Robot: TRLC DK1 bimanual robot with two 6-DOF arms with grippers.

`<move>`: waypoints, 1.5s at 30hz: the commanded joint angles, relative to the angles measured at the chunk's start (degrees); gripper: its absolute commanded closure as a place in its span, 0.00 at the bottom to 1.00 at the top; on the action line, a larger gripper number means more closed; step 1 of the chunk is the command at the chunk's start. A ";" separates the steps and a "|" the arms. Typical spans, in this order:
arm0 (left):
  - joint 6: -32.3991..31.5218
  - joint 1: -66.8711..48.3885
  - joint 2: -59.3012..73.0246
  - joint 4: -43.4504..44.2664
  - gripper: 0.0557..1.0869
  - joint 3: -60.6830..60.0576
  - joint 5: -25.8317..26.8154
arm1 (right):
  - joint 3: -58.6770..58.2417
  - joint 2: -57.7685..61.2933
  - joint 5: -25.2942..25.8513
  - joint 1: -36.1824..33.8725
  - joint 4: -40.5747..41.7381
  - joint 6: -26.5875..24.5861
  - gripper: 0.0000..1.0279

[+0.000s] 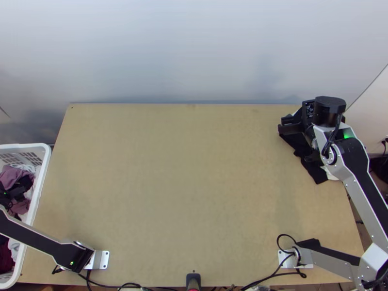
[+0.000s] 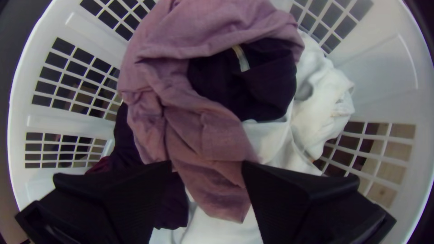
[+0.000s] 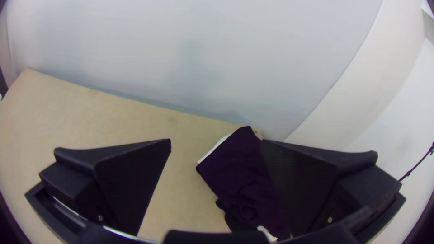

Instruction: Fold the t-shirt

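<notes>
In the top view, my left gripper (image 1: 7, 196) is over the laundry basket at the table's left. The left wrist view has this gripper (image 2: 206, 165) open above a bunched mauve cloth (image 2: 194, 131), with dark purple cloth (image 2: 266, 77) and white cloth (image 2: 321, 95) around it. Which piece is the t-shirt, I cannot tell. At the table's far right corner, my right gripper (image 1: 286, 124) is above a stack of dark and white cloth (image 1: 314, 170). Seen from the right wrist, the gripper (image 3: 216, 141) is open, with a flat, folded-looking dark purple cloth (image 3: 239, 171) beyond it.
The white basket (image 1: 40, 186) stands against the left side of the wooden table (image 1: 184, 184). Bare tabletop stretches between the basket and the stack. A pale wall (image 1: 184, 53) rises behind the table. Cables (image 1: 274, 276) lie along the near edge.
</notes>
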 commanded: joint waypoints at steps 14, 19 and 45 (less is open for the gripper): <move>-5.98 -3.19 0.01 9.57 0.50 -3.10 1.03 | -0.97 -0.20 -0.01 0.32 -0.03 -0.14 0.10; -6.60 -3.98 0.71 13.00 0.70 -4.50 0.85 | -0.97 -0.20 -0.01 0.24 -0.03 -0.14 0.10; -6.60 -6.61 -27.86 -10.64 0.96 -6.44 17.29 | -0.79 0.42 -0.18 0.41 -0.21 0.38 0.10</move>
